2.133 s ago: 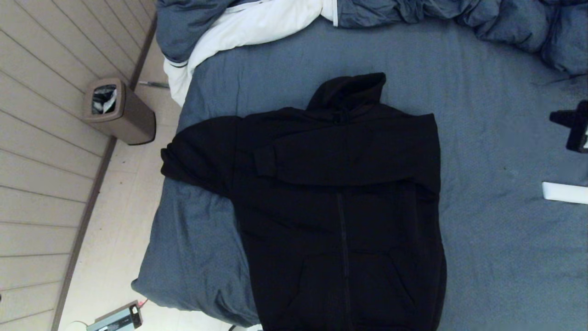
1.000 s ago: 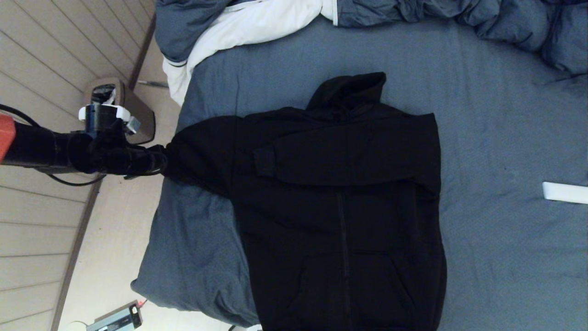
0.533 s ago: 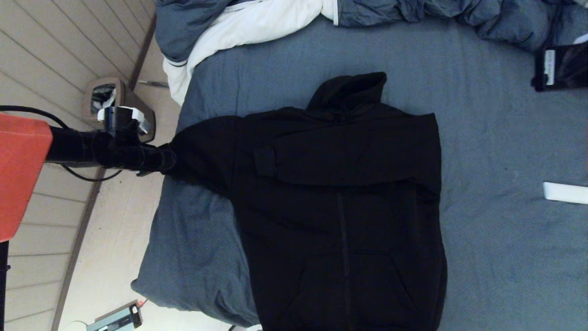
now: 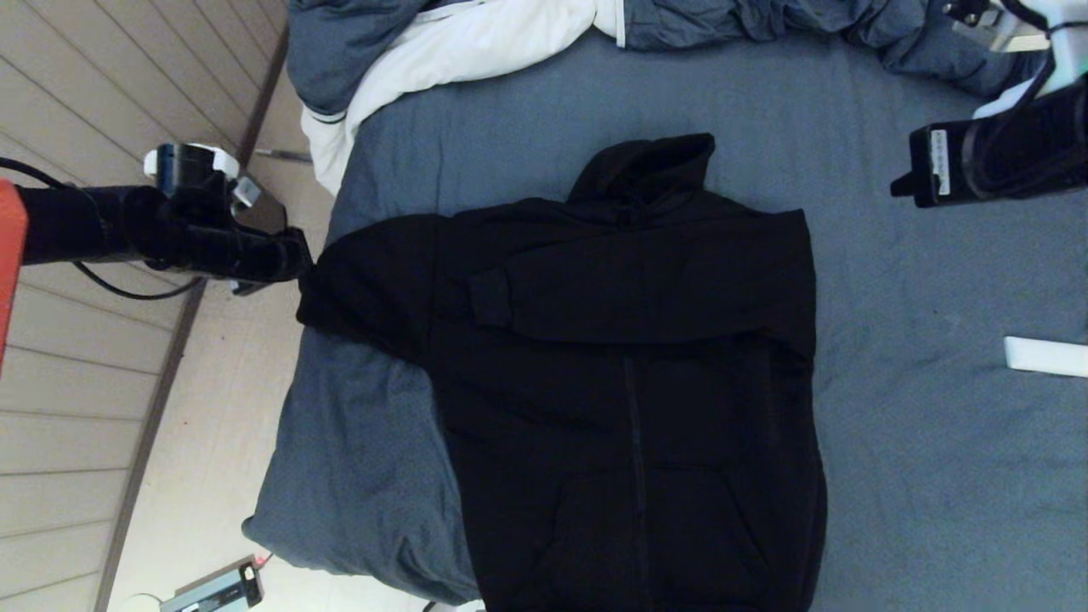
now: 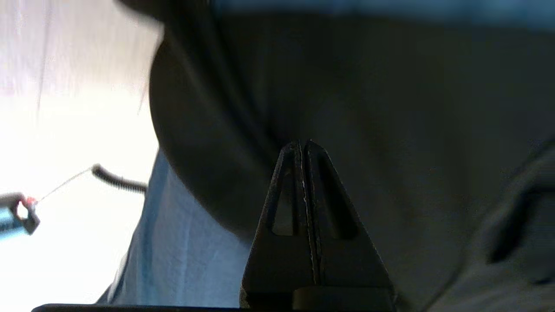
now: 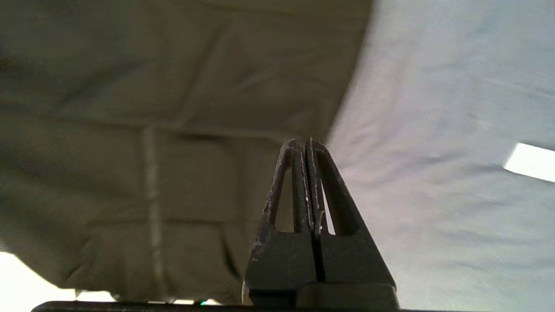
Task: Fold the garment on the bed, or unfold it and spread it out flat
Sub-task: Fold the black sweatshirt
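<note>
Blue-grey sheet covers the bed, which fills most of the head view. At its centre lies the garment, a black hoodie, front up, hood toward twelve o'clock, one sleeve folded across the chest, the other reaching to nine o'clock at the mattress edge. The left gripper, jaws closed and empty, sits at nine o'clock, its tip at that sleeve's end. The right gripper, jaws pressed together on nothing, hangs over the sheet at two o'clock. A rumpled duvet lies at twelve, a small white object at three.
</note>
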### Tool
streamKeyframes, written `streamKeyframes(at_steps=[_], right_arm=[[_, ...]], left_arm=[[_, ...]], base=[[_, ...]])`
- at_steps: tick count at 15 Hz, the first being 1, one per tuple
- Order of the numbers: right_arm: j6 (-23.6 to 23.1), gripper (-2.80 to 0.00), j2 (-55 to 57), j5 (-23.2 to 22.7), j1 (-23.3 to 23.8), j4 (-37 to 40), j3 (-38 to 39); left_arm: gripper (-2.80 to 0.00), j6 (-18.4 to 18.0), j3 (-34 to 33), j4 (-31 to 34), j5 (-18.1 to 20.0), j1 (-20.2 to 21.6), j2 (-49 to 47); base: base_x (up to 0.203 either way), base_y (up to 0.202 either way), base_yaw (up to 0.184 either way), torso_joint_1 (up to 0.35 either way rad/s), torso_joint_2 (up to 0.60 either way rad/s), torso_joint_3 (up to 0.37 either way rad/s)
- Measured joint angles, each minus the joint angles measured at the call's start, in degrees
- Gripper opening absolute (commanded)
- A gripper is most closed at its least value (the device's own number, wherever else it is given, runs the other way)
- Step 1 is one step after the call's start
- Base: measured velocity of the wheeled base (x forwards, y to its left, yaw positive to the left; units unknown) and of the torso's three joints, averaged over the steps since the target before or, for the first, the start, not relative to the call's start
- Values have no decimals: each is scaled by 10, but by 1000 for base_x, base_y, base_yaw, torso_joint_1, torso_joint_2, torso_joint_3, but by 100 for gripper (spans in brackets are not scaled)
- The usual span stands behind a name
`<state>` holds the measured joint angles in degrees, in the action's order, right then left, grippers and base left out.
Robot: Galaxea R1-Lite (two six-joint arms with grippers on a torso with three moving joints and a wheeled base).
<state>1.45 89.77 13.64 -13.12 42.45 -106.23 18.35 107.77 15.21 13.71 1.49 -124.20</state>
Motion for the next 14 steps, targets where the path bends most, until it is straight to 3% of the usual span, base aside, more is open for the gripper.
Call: streamKeyframes(at_steps=[9, 10, 14], right_arm=[[-1, -280, -31, -25, -36, -38, 72], [-2, -280, -34, -24, -37, -58, 90], [-8, -280, -44, -24, -37, -110, 133]], left_arm=[[-280, -2, 29, -8, 10, -22, 1], [0, -3, 29, -9, 13, -25, 0], [0, -5, 25, -11, 13, -33, -6]], base=[[0, 0, 0, 0, 0, 0], [0, 0, 0, 0, 0, 0], [0, 0, 0, 0, 0, 0]])
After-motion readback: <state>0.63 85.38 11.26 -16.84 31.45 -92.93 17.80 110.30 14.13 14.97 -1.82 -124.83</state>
